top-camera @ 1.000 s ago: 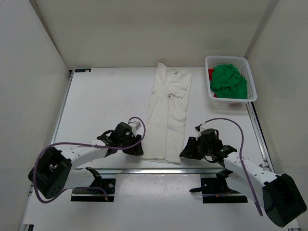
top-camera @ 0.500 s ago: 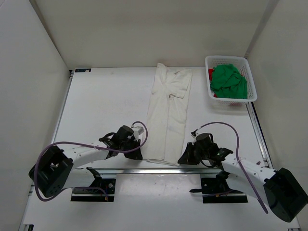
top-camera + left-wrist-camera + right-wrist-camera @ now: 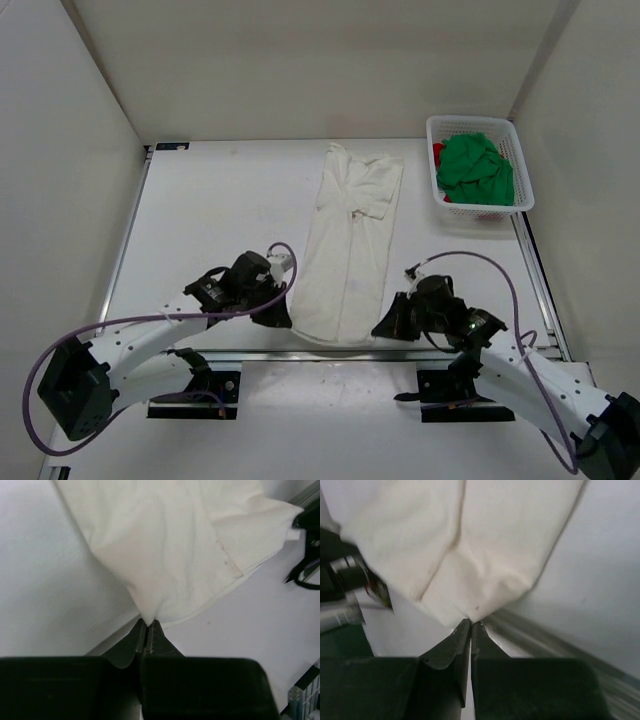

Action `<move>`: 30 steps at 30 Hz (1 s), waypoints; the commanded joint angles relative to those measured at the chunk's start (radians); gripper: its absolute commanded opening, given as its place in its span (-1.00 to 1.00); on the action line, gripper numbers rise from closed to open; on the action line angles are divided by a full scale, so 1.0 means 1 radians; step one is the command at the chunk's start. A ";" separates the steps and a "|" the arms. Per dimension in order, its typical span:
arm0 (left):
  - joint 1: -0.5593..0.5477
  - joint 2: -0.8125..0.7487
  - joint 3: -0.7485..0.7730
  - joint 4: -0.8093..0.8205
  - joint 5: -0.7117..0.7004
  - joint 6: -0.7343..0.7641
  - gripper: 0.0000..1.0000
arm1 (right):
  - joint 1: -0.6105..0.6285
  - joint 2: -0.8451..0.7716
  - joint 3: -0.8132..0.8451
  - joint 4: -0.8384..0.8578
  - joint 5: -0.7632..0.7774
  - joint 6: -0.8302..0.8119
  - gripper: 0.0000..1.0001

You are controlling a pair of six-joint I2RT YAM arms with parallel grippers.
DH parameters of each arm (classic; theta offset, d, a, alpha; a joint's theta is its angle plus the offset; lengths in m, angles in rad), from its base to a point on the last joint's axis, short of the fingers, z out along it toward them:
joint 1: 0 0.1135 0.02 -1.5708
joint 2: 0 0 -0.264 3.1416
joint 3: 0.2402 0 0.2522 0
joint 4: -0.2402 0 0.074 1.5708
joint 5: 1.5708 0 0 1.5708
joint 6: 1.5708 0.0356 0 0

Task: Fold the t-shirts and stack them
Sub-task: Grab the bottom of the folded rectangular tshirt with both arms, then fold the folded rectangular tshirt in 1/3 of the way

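The cream-white t-shirt [image 3: 352,245], a long folded strip, lies on the tabletop [image 3: 220,210] from far edge to near edge. The left hand [image 3: 148,626] and right hand [image 3: 470,626] each pinch shut on a near corner. The green t-shirt [image 3: 476,168] and red t-shirt [image 3: 438,153] lie in the far-right-corner mesh basket [image 3: 470,120].

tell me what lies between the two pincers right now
Only the near hem of the cream-white t-shirt: the left pincer and right pincer each pinch one of its near corners. The top external view shows it best.
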 commanded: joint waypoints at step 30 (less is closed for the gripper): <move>0.320 1.054 1.036 0.227 -0.129 -0.005 -0.63 | -0.723 1.136 0.804 0.383 -0.101 -0.454 -1.00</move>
